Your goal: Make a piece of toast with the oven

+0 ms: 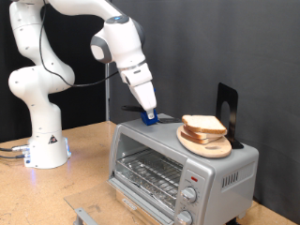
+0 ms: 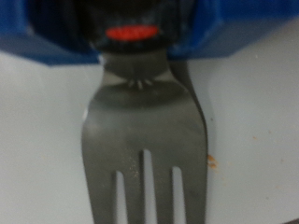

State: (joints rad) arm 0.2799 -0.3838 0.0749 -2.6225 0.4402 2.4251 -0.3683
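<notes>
1. The claw [image 1: 149, 116] is down on the oven's top, towards the exterior view's left end of it, its blue fingers [image 1: 150, 117] at the surface.
2. In the wrist view a metal fork [image 2: 142, 140] lies between the open blue pads [image 2: 37, 42], prongs pointing away from the camera, over a pale surface.
3. The piece of toast [image 1: 203, 125] lies on top of a stack of slices on a round wooden board [image 1: 208, 147], on the oven's top towards the exterior view's right.
4. The oven [image 1: 178, 169] stands on the wooden desk [image 1: 66, 192], glass door open, wire rack visible inside.
</notes>
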